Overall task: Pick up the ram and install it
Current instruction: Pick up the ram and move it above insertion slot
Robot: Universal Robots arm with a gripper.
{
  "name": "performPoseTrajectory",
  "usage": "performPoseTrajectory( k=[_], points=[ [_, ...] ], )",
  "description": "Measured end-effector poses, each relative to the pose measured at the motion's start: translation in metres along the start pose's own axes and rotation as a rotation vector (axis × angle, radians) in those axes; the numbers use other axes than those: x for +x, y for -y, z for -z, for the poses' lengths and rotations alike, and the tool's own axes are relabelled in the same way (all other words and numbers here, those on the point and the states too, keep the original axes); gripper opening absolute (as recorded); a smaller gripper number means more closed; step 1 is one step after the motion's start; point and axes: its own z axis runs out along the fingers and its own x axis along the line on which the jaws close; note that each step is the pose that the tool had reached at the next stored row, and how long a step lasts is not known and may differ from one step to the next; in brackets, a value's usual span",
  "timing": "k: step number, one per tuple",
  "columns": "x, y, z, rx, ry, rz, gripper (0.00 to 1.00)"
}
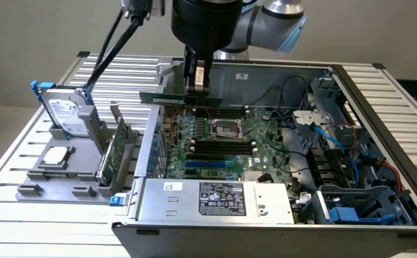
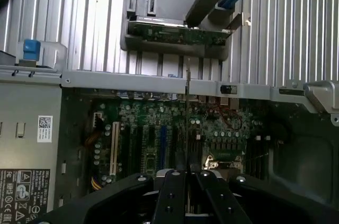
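In the exterior view my gripper [image 1: 198,91] hangs over the back of the open computer case, shut on the ram [image 1: 165,98], a long thin green stick held level well above the motherboard [image 1: 266,153]. The stick is still above and to the left of the black slots [image 1: 219,112] behind the processor socket [image 1: 225,129], not touching them. More black slots [image 1: 223,145] lie in front of the socket. In the wrist view the ram [image 2: 188,107] shows edge-on as a thin line running out from between my fingers [image 2: 170,195], with the gripper [image 2: 188,181] closed around it.
At the exterior view's left a grey holder [image 1: 47,180] carries a silver hard drive with blue rails [image 1: 69,115] and a wider green expansion card [image 1: 115,150], seen also as the card [image 2: 177,34] in the wrist view. A power supply [image 1: 216,199] fills the case front; drive bays and cables [image 1: 345,161] crowd the exterior view's right.
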Motion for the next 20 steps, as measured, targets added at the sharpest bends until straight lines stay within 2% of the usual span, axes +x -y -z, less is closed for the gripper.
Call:
performPoseTrajectory(
  k=[5,9,14,16,20],
  points=[
    [-0.005,0.0186,-0.0043,0.0006,0.0007,0.000,0.13],
    [-0.009,0.0274,-0.0053,0.0095,0.0005,0.002,0.13],
    [-0.012,0.0333,-0.0054,0.0307,0.0002,0.005,0.13],
    [-0.014,0.0352,-0.0054,0.0428,-0.0007,0.007,0.13],
    [-0.018,0.0381,-0.0058,0.0707,-0.0027,0.011,0.13]
  ],
)
